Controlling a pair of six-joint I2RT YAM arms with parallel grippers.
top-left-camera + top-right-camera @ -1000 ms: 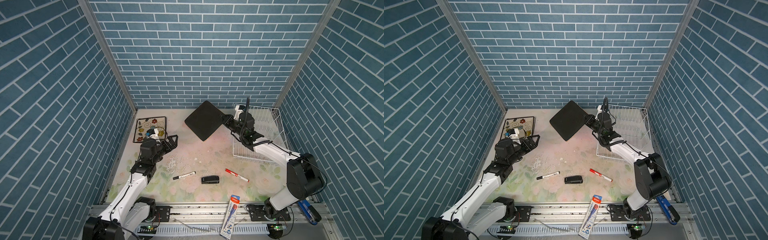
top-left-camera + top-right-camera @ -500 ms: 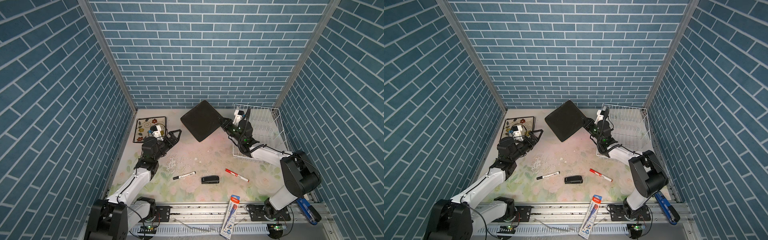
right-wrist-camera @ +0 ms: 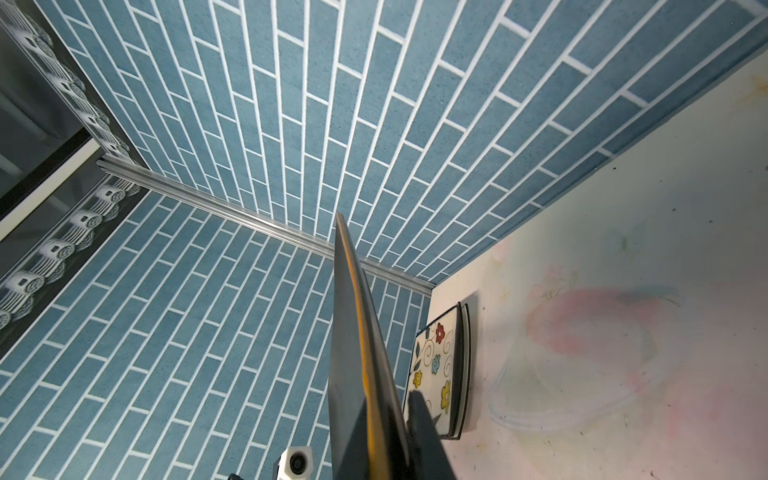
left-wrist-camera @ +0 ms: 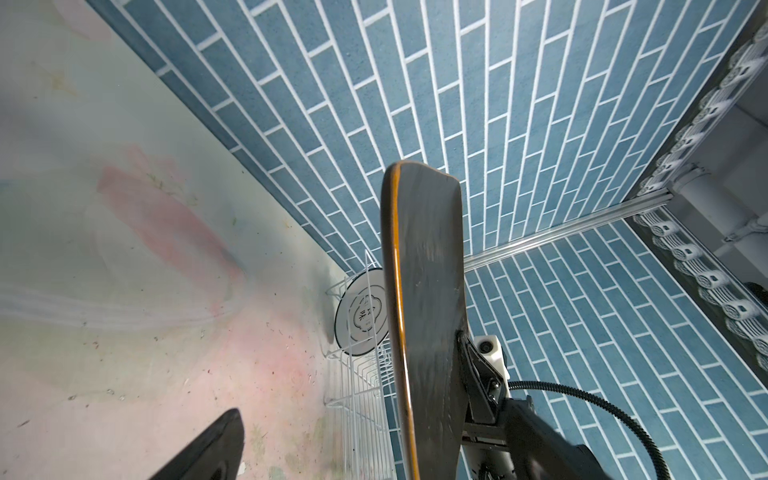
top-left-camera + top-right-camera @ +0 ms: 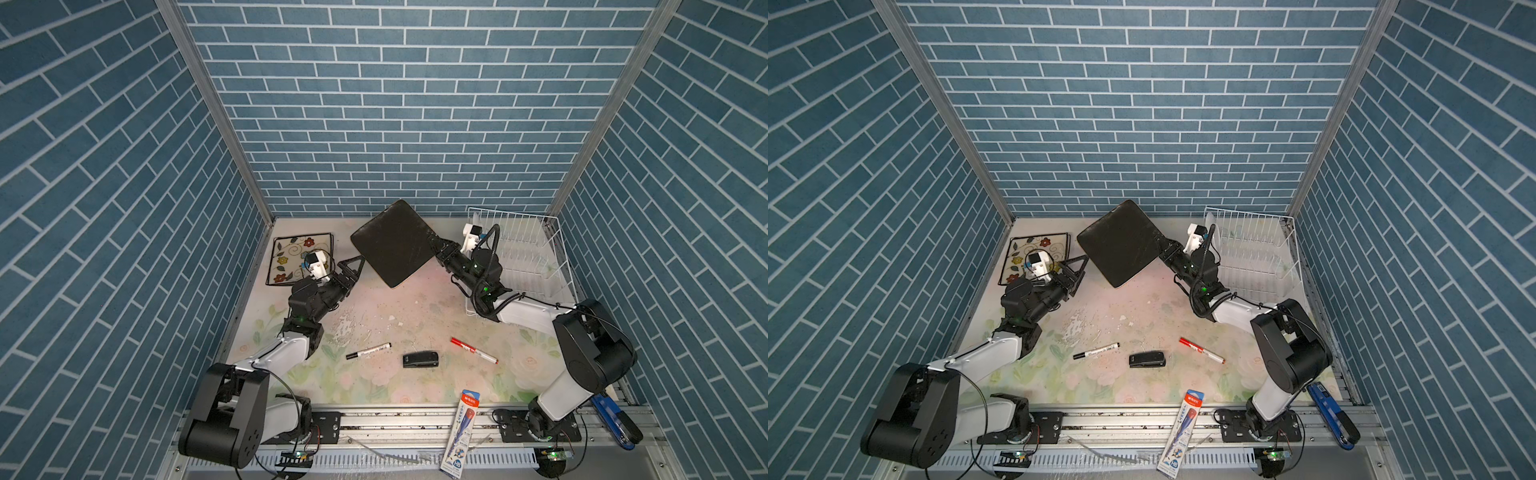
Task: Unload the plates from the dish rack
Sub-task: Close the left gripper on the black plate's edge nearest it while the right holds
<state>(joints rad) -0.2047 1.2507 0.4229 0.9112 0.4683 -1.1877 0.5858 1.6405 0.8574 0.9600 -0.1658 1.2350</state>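
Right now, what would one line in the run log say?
right gripper: shut on black plate, held in the air | left gripper: open, beside it | flowered plate: on table | dish rack: round plate inside

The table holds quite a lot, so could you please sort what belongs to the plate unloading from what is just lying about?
Job: black plate, flowered plate, round plate, rack.
Lying about: black marker, red marker, stapler, pencil pack.

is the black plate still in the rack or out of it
Out. The right gripper holds the black plate by one edge, in the air left of the dish rack.
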